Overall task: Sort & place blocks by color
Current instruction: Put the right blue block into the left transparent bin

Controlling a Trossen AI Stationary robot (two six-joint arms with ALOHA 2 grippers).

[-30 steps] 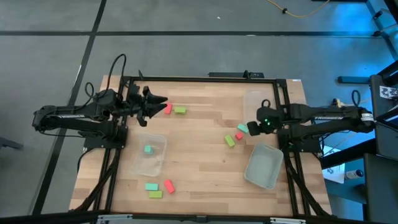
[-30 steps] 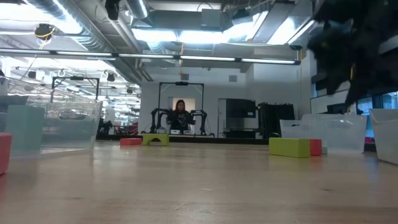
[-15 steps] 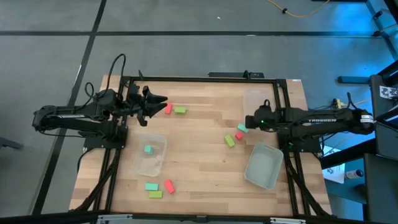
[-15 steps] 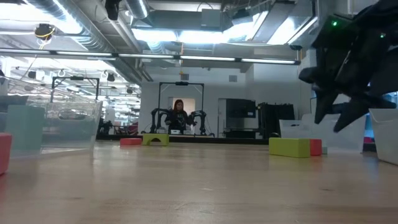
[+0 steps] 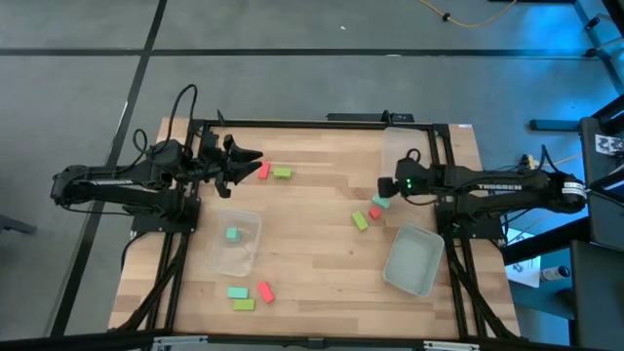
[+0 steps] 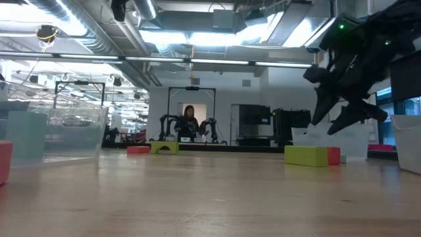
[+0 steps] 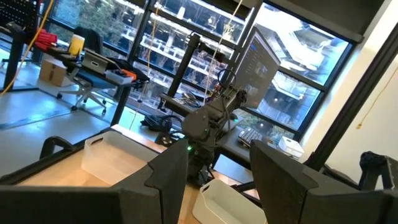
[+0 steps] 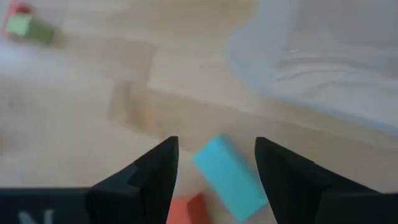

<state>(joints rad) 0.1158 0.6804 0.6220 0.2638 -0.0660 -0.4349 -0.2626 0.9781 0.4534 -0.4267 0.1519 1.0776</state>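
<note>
Teal block lies flat on the bench beside a red block and near a clear tub. Right gripper hovers straddling it, fingers spread, nothing held, probably lining up a pick. Left gripper waits raised at the far-left edge, fingers spread, empty

White lettering reading TROSSEN runs along the forearm of the dark right robot arm, seen from above. A small black-and-white patterned marker sits on dark equipment at the right edge; nothing on it is legible. No other text can be read.
</note>
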